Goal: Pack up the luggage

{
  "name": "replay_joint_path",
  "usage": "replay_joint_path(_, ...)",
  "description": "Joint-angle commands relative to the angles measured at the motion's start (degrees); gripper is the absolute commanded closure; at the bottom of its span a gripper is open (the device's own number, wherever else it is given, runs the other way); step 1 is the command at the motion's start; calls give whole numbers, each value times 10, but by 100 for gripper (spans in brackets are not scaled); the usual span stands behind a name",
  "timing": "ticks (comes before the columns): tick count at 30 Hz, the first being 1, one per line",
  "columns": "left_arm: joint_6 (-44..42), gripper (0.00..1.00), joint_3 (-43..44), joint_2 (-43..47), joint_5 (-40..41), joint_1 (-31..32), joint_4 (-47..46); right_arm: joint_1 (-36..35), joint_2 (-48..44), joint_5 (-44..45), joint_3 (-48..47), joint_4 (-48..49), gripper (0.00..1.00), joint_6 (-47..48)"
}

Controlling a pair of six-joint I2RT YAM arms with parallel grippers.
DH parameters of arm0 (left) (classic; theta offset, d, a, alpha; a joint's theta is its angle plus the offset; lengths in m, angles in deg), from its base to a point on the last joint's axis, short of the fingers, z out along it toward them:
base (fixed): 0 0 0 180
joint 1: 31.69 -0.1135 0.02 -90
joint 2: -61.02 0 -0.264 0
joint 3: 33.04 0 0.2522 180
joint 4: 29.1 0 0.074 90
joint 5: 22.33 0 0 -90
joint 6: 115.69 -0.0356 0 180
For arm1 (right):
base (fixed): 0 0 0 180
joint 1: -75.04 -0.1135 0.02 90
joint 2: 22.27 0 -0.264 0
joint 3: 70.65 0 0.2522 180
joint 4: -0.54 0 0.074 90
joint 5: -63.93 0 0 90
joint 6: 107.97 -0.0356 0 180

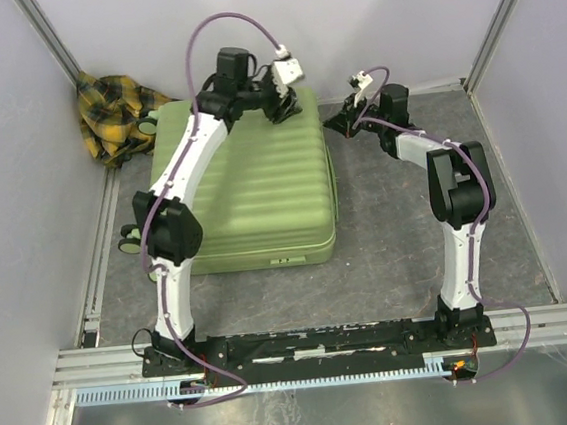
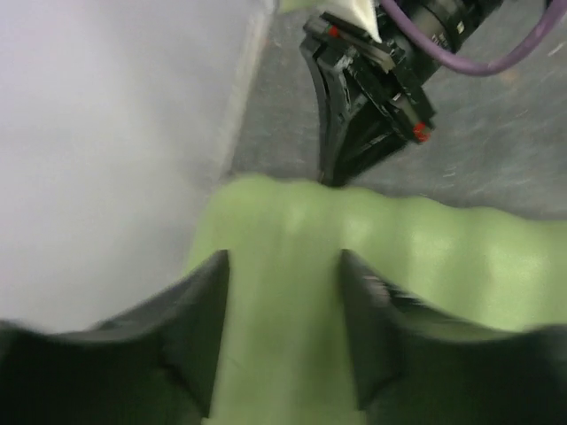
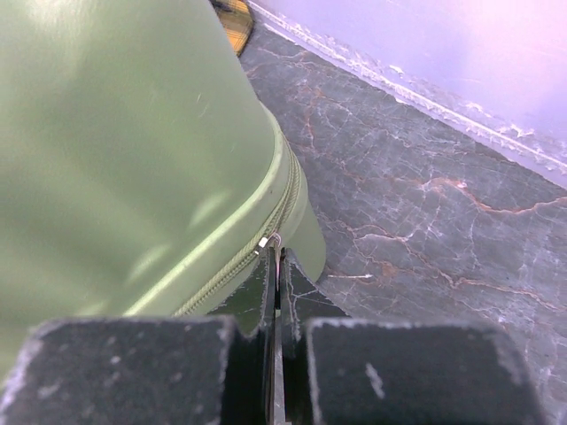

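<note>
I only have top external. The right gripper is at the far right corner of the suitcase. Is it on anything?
Observer: Yes. In the right wrist view, the right gripper is shut on the silver zipper pull at the luggage seam.
Operator: Is the zip closed there?
Observer: The stretch of zipper running left from the pull is zipped. I can't tell about the stretch past the pull.
Operator: Left gripper?
Observer: In the left wrist view, the left gripper is open and holds nothing. Its fingers sit either side of bare green shell. I can't tell whether they touch the shell.
</note>
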Motion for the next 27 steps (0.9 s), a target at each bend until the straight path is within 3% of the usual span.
replay_joint_path(1,330,26,-109,86,-11,-91,8,14,-51,69,34,68,98,38)
replay_joint_path(3,417,12,-185,143,-6,-153,-59,15,-58,63,41,56,98,46)
replay_joint_path(5,460,7,-224,182,6,-216,-81,15,-63,58,48,49,98,52)
replay_joint_path(8,480,5,-264,218,55,-292,-71,15,-70,47,54,37,98,58)
replay_joint_path(12,510,7,-286,221,45,-367,-39,15,-80,39,64,24,98,65)
replay_joint_path(18,449,10,-255,159,-100,-365,54,14,-116,16,97,1,98,79)
replay_joint_path(22,374,11,-216,117,-145,-318,100,14,-148,4,133,-12,98,87)
replay_joint_path(27,282,25,-28,-19,-196,-243,240,15,-227,-19,206,-68,98,135)
